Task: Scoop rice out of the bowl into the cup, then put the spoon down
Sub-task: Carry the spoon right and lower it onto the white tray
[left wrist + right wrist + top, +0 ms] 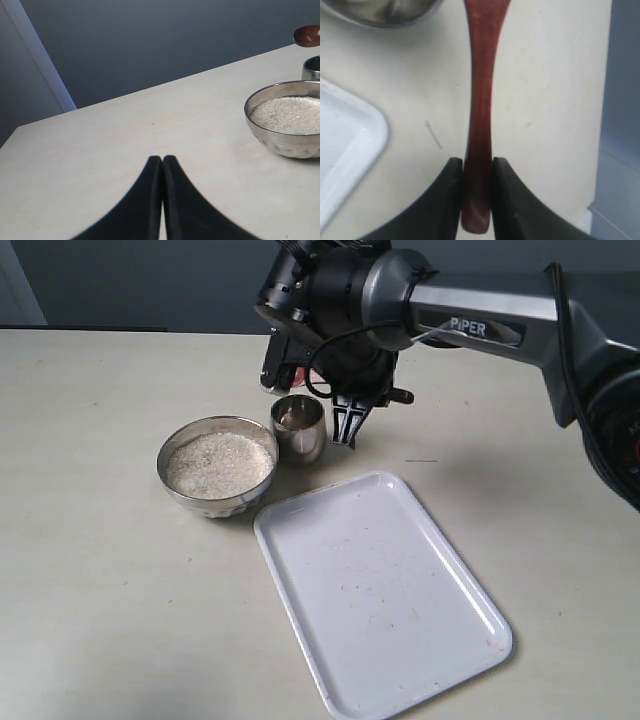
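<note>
The steel bowl (pixel 214 506) holds white rice (pixel 219 463) at the table's middle left. The small steel cup (pixel 298 430) stands just right of it. My right gripper (pixel 346 430) hangs to the right of the cup. It is shut on the handle end of the reddish-brown wooden spoon (pixel 481 90), right gripper (pixel 477 162), and the handle runs toward the cup (pixel 385 10). In the left wrist view the spoon's oval head (pixel 307 35) hovers above the cup (pixel 311 69), beside the bowl (pixel 285 142) of rice (pixel 290 114). My left gripper (pixel 162 161) is shut on nothing, well away from the bowl.
A white rectangular tray (pixel 390 590) lies in front of the cup and bowl, toward the right; its corner (pixel 345 145) shows in the right wrist view. The right arm (pixel 480 325) reaches in from the right above the table.
</note>
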Motion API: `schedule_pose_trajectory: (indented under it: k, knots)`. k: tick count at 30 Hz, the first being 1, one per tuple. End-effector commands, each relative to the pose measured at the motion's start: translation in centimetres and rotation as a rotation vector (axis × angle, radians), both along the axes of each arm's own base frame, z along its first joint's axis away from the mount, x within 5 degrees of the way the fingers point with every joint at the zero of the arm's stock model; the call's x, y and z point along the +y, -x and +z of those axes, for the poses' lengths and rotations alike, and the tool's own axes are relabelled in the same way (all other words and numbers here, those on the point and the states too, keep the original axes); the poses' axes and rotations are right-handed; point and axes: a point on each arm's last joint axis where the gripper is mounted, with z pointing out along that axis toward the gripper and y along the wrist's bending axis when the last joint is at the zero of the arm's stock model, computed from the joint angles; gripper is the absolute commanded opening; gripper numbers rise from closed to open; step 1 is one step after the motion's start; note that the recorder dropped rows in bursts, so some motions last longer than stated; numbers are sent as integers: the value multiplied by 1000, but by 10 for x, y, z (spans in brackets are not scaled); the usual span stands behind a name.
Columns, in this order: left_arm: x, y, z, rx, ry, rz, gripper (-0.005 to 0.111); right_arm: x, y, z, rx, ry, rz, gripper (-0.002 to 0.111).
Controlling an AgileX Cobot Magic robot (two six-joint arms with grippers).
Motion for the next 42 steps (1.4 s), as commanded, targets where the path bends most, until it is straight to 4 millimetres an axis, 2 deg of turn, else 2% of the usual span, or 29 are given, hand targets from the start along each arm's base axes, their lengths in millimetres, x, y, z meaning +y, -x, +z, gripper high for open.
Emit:
schedule_pose_trajectory:
  k: [1, 14, 19, 26, 30, 36, 39, 42]
  knots:
    - [-1, 0, 1, -9, 9, -10, 1, 0, 6, 3, 65, -89, -64, -1]
    - [-1, 0, 1, -9, 9, -10, 1, 12, 34, 27, 278, -407, -245, -1]
    - [-1, 0, 1, -9, 9, -10, 1, 18, 41, 26, 363, -457, -243, -1]
    - [-1, 0, 1, -9, 9, -10, 1, 18, 42, 28, 374, -466, -235, -1]
    - [-1, 0, 1, -9, 9, -10, 1, 5, 53, 33, 383, -440, -224, -1]
    - [-1, 0, 1, -9, 9, -10, 1, -34, 86, 38, 424, -384, -246, -1]
    - [-1, 0, 1, -9, 9, -10, 1, -49, 102, 31, 473, -363, -284, -1]
    - [-1, 0, 1, -9, 9, -10, 1, -56, 114, 11, 519, -371, -311, -1]
